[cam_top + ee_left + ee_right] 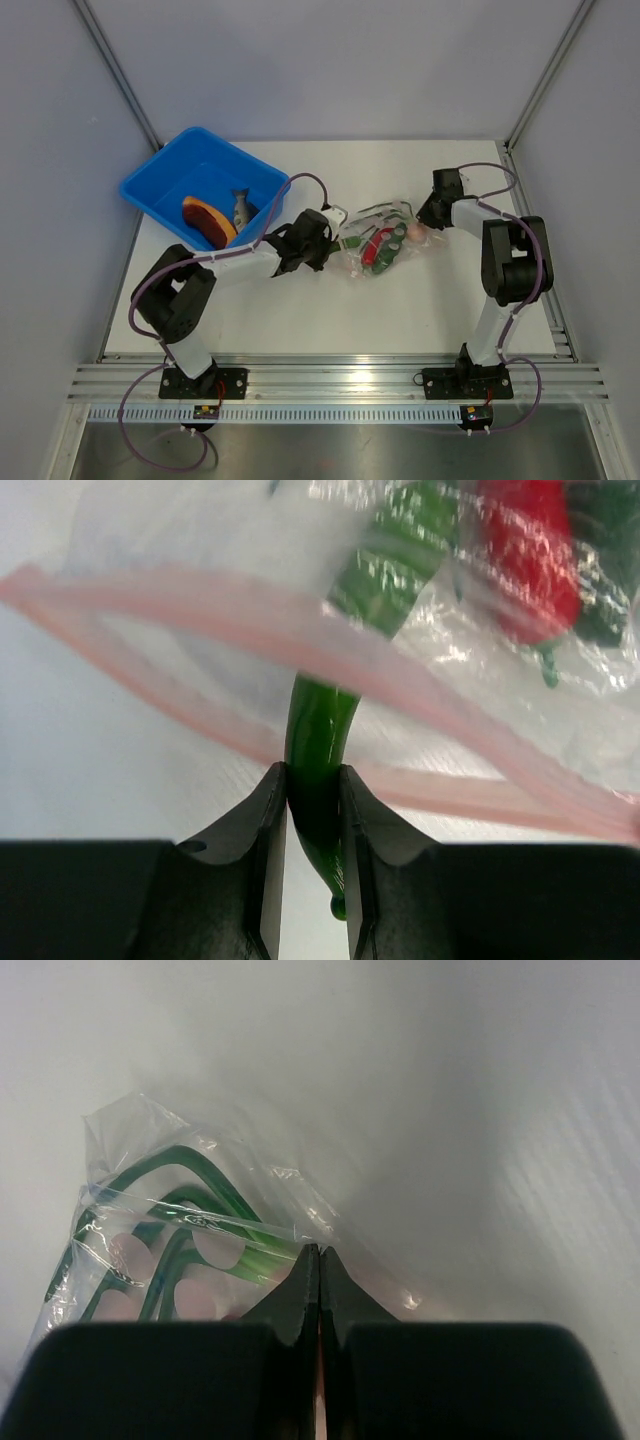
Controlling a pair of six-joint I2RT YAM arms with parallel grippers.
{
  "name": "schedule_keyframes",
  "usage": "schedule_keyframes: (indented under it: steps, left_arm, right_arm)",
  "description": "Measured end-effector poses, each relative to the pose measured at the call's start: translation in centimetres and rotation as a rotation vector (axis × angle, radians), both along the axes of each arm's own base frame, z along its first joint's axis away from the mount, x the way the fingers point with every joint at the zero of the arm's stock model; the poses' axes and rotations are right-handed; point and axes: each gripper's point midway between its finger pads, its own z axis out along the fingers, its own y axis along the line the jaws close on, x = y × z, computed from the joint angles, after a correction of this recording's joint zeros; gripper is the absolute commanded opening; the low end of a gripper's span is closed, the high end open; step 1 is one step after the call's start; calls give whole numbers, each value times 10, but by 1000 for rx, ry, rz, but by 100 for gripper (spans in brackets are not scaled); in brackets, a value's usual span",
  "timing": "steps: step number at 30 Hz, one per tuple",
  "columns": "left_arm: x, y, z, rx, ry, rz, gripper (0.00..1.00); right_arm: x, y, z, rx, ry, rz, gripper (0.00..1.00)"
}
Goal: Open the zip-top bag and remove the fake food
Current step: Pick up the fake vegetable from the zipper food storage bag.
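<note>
Left wrist view: left gripper (313,780) clamped on a glossy green plastic vegetable (318,730) poking from the clear crinkly zip-top bag (180,605) with its pinkish zip strip.
Opposite, the right gripper (318,1257) has its jaws pressed together on the bag's film. The bag lies mid white table (400,310), between both arms, near a blue plastic bin (160,185); pale walls (300,60) enclose the table.

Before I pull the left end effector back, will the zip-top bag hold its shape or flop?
Probably floppy: the zip-top bag is thin, crinkled film. Likely light, so it could drag after the green vegetable unless the right end effector, pinched on its edge, holds.
</note>
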Motion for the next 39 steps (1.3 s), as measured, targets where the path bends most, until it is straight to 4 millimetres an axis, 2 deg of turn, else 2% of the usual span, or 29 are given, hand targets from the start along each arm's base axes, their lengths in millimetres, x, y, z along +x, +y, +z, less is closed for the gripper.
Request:
schedule_keyframes:
  steps: [5, 11, 14, 19, 22, 25, 29, 31, 39]
  left_arm:
    - [-2, 3, 4, 24, 18, 2, 8]
    - [-6, 19, 10, 73, 16, 38, 8]
    - [-4, 28, 22, 87, -13, 79, 8]
    - [5, 40, 58, 64, -111, 155, 8]
    - [7, 55, 75, 85, -154, 224, 6]
    - [7, 72, 80, 130, -172, 285, 6]
    - [6, 91, 86, 188, -194, 347, 0]
    - [5, 102, 93, 205, -219, 389, 0]
    - [9, 137, 131, 96, -313, 537, 0]
  right_arm:
    - [-8, -20, 6, -7, -14, -105, 0]
    - [-7, -26, 13, -16, -38, -150, 0]
    - [-7, -27, 12, -11, -38, -169, 0]
    - [-8, -29, 11, 1, -35, -198, 0]
    - [-10, -30, 9, 5, -31, -207, 0]
    - [-10, -30, 9, 7, -30, -210, 0]
    - [-10, -30, 9, 7, -30, -212, 0]
    - [-10, -30, 8, 7, -29, -212, 0]
    - [-11, -30, 8, 10, -28, -216, 0]
